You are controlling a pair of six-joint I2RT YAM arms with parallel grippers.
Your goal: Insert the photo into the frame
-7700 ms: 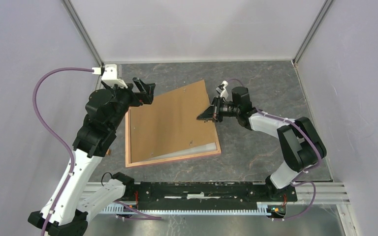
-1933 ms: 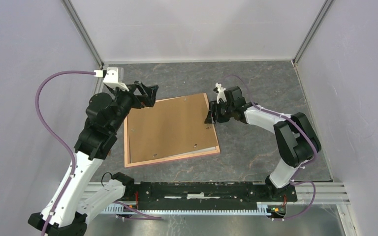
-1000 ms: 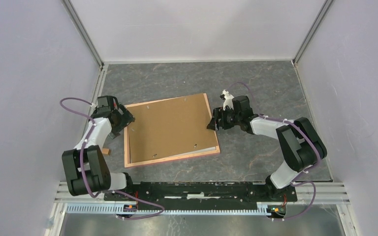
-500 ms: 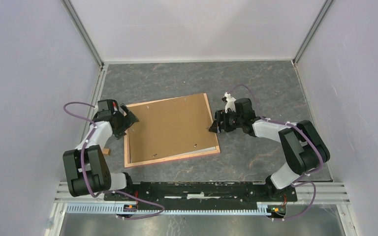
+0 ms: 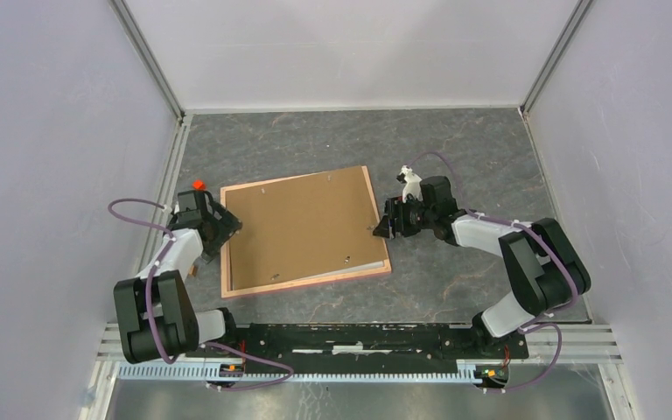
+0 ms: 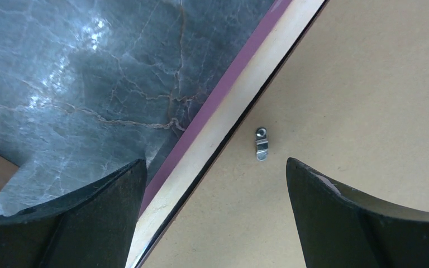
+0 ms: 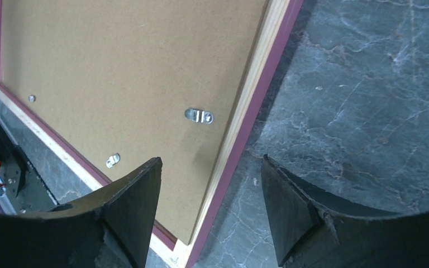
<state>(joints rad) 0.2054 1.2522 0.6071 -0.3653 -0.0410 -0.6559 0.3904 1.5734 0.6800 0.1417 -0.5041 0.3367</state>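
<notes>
The frame (image 5: pixel 306 282) is lying face down mid-picture on the worktop (image 5: pixel 455 149), with the backing board (image 5: pixel 302 227) covering any photo. The left fingers (image 6: pixel 89 223) are gaping wide astride its left rail. The right fingers (image 7: pixel 296 206) are closing empty over the right rail, likely to square it.

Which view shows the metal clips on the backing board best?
Right wrist: two clips show sharply on the backing board, near the frame rail. Left wrist shows one clip close up and part of another at its edge. Top external shows them only as tiny specks.
</notes>
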